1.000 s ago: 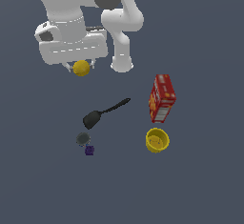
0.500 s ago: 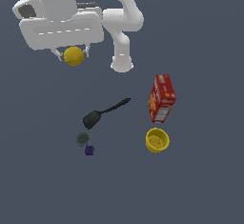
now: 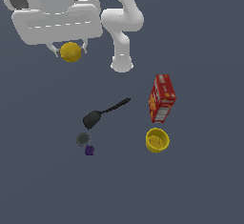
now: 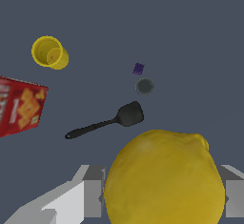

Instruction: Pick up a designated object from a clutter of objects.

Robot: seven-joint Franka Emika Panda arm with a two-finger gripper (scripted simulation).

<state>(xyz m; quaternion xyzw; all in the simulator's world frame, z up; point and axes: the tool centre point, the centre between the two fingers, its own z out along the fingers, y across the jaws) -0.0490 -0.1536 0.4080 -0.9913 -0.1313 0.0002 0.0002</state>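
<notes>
ball (image 3: pixel 70 51) lifted higher, lemon-yellow, nubbed

Even flat light, shadowless floor — soft, low-detail renders

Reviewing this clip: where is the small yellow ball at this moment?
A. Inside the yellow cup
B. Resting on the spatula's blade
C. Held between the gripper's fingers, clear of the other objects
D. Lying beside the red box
C: the yellow ball sits clamped in the gripper, far from the spatula, red box and yellow cup.
</notes>
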